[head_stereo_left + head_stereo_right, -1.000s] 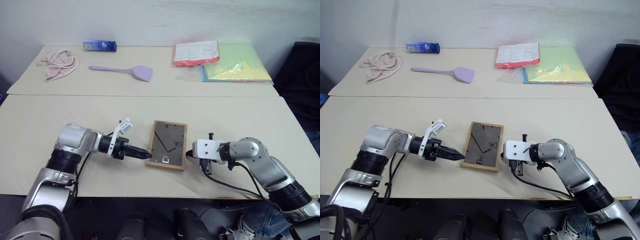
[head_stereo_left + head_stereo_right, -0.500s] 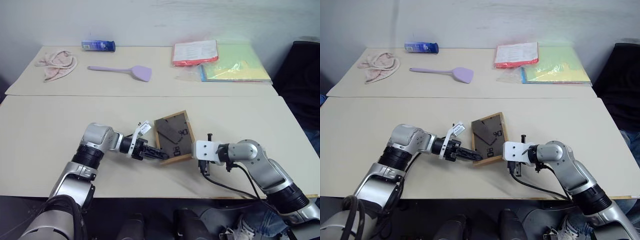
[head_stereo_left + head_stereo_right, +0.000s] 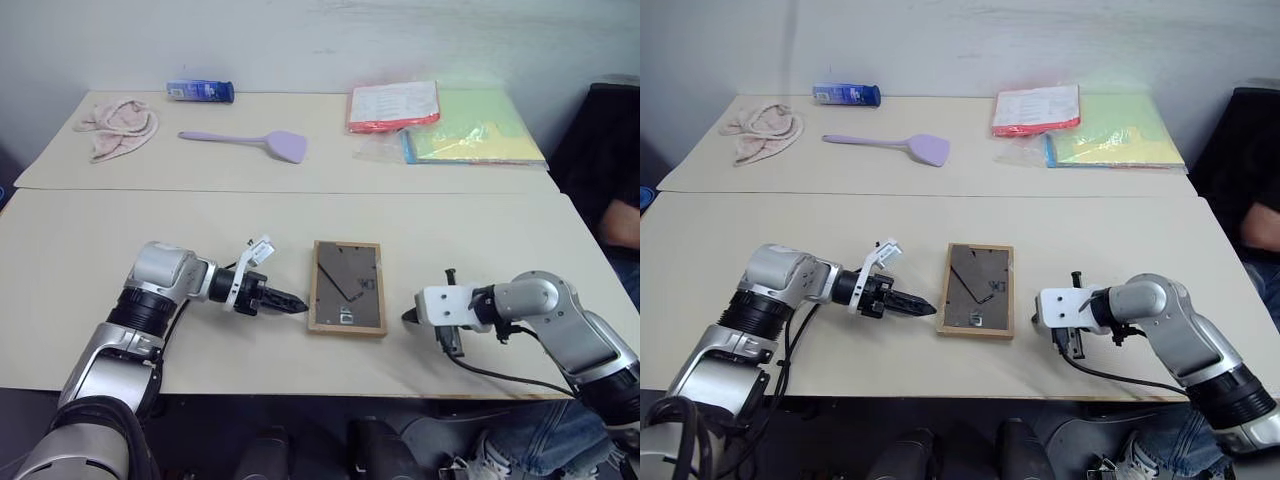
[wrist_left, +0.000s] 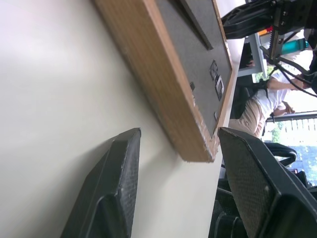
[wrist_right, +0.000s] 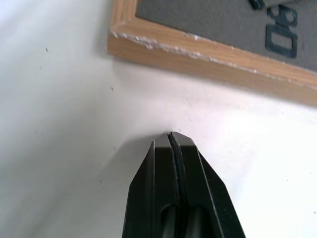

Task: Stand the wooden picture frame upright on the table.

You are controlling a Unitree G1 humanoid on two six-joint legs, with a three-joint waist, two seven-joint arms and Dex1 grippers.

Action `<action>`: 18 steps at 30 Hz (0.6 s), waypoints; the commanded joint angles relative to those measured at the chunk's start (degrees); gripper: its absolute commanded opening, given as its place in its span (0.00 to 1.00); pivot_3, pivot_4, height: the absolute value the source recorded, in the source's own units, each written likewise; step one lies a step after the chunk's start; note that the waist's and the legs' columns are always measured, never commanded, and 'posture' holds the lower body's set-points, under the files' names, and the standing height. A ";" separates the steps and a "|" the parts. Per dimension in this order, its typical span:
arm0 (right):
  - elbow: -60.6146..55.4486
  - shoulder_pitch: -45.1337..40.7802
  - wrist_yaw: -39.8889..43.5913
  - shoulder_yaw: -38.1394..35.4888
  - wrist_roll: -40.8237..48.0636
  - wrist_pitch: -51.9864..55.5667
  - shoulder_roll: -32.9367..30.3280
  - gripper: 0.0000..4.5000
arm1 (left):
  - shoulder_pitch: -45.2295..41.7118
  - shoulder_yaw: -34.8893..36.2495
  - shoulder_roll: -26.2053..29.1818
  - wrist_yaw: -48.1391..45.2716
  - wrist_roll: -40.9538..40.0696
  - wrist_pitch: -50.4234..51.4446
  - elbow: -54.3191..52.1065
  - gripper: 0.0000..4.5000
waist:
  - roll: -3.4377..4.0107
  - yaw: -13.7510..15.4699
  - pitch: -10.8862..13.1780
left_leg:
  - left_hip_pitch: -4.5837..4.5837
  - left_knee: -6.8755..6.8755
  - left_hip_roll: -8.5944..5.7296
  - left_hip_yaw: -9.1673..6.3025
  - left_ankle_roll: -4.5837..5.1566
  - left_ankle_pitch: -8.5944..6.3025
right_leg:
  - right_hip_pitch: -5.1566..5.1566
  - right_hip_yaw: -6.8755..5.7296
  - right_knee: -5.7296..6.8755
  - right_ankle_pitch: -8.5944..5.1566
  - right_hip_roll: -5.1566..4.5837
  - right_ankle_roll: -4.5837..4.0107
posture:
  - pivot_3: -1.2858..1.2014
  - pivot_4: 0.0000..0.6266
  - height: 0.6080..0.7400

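Both claws are set low on the near part of the table (image 3: 480, 215), one on each side of the wooden picture frame (image 3: 347, 286). Left claw (image 3: 297, 302): its black fingers (image 4: 119, 183) are parted and hold nothing, the tips kept just beside the frame's left edge, apparently so that the edge can be caught or pried up. Right claw (image 3: 409, 317): its fingers are pressed fully together and empty, and it is kept a little apart from the frame's right side, probably so that the frame can be braced against sliding.

Between them the frame is laid flat, picture side down, with the dark grey back panel and its folded stand turned up; nothing has been stood upright yet.

Farther back, well clear of the work, a purple spatula (image 3: 250, 141), a crumpled pink cloth (image 3: 118, 125), a blue tube (image 3: 200, 91) and red and green folders (image 3: 440, 120) are seen.
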 commanded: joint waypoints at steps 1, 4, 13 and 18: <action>0.29 -1.17 0.54 2.38 -1.88 0.95 1.70 0.00 | -0.53 -1.00 -1.59 0.42 -0.50 -0.40 -0.67 0.57 | -0.01 -0.13 0.00 | 0.00 0.00 0.00 0.00 0.00 0.00 | 0.00 0.00 0.00 0.00 0.00 0.00 | 0.52 0.24 1.00; 1.35 -2.72 -0.34 4.04 -3.97 0.65 3.81 0.00 | -0.09 -2.69 -2.14 -0.10 -0.21 -0.99 -1.78 0.66 | -0.01 -0.35 0.00 | 0.02 0.00 0.02 0.00 -0.01 0.01 | 0.00 0.01 0.03 0.00 0.02 0.00 | 0.52 0.24 1.00; 1.06 -3.68 0.04 5.66 -6.54 0.97 7.17 0.00 | -1.58 -3.03 -6.57 3.16 1.30 -1.67 0.52 0.99 | -0.07 -0.13 -0.07 | 0.39 0.00 0.05 -0.04 -0.02 -0.01 | 0.40 -0.03 -0.05 0.00 0.04 0.00 | 0.52 0.24 1.00; 0.74 -3.01 0.48 5.55 -7.00 1.06 7.54 0.00 | -2.69 -1.54 -9.31 4.24 0.43 -0.51 1.44 0.99 | -0.08 -0.05 -0.08 | 1.00 -0.13 0.05 -0.26 0.35 -0.26 | 1.21 -0.21 -0.40 0.00 -0.01 0.00 | 0.52 0.24 1.00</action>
